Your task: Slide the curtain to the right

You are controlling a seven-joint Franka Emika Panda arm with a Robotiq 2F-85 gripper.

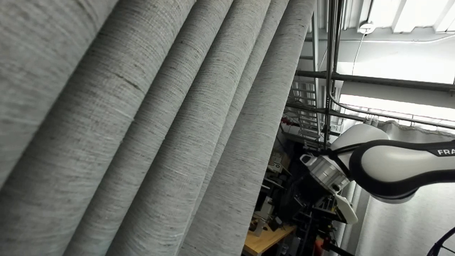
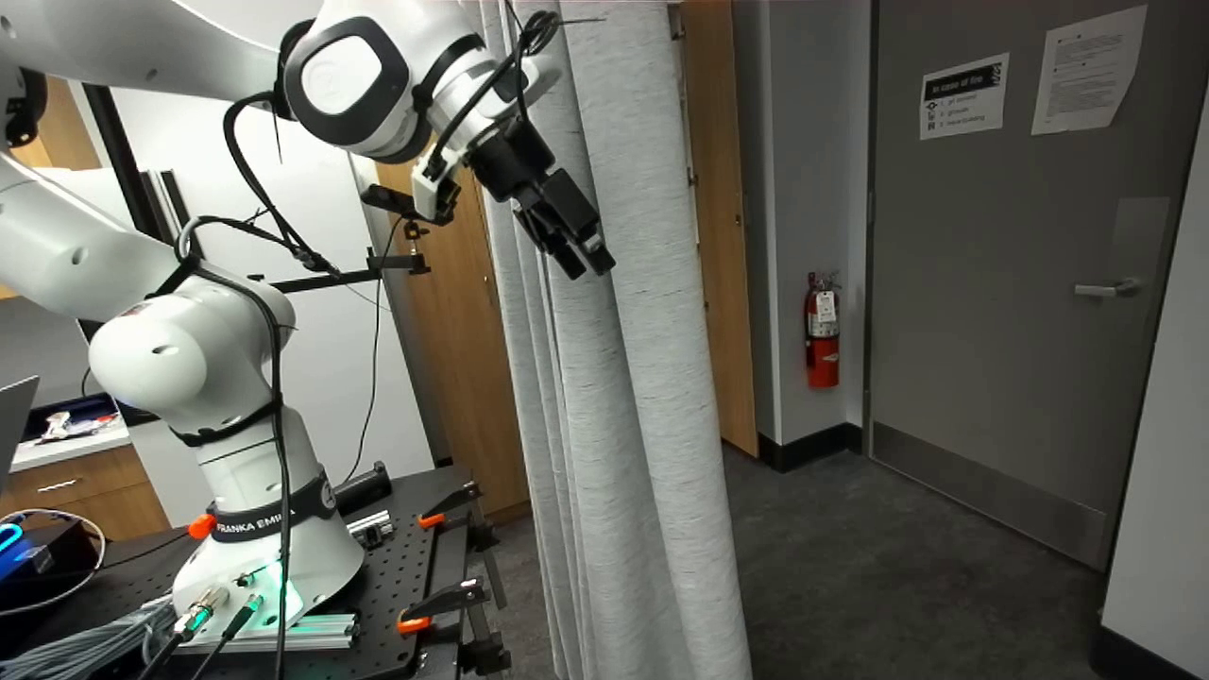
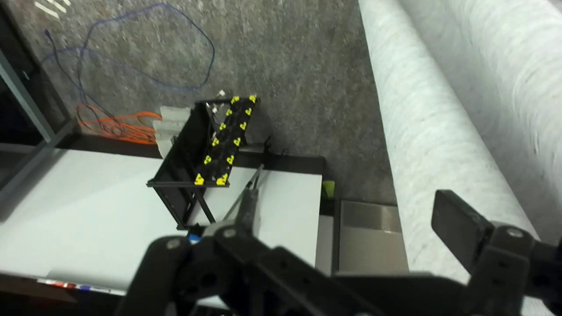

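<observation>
The curtain [image 1: 149, 117] is a large light-grey drape with long folds, filling the left half of an exterior view. It hangs beside the arm in an exterior view [image 2: 652, 359] and runs down the right side of the wrist view [image 3: 430, 131]. My gripper [image 2: 584, 263] overlaps the curtain's upper part, pointing down and right. In the wrist view my gripper [image 3: 354, 219] is open, its fingers wide apart with nothing between them. One finger overlaps the curtain's edge fold; the other is off it. I cannot tell whether any finger touches the fabric. The gripper is hard to make out near the arm [image 1: 398, 163].
The arm stands on a black perforated table [image 2: 397, 557] with orange-tipped clamps. Cables hang along the arm. A camera bracket [image 2: 397, 260] stands behind it. A red fire extinguisher [image 2: 822, 331] and grey door [image 2: 1001, 283] are beyond the curtain. A black frame with yellow marks [image 3: 193, 149] shows below.
</observation>
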